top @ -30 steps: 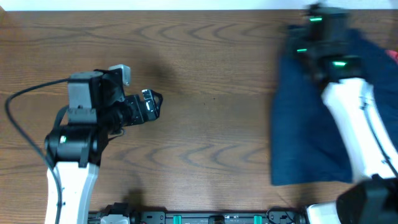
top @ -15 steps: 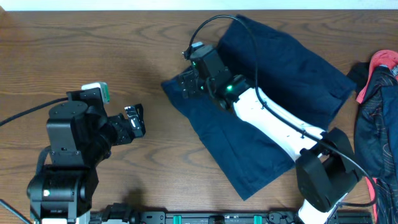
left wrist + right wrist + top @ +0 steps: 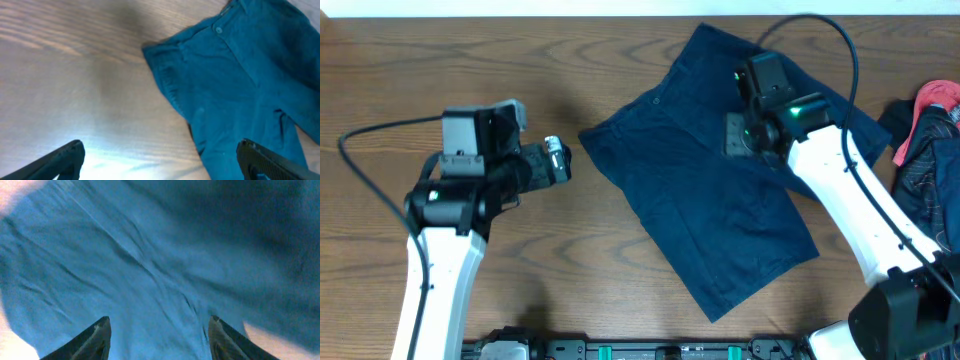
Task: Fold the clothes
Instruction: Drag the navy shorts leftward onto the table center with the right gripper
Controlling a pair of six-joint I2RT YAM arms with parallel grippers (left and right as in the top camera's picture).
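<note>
Right hand (image 3: 158, 326) shifted right over shorts (image 3: 710, 215) | fingers spread | left hand (image 3: 160, 150) likewise

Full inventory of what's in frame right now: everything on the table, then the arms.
shorts: one, dark navy, spread out at table centre-right, waistband edge at upper left
button: one, small, navy, on the waistband
pink-red garment: one, pink-red, bunched at the right edge
black garment: one, black with thin red lines, right edge, next to the pink-red one
table: one, brown wood grain
left gripper: one, black fingers, open, over bare table left of the shorts
right gripper: one, black fingers, open, over the shorts
</note>
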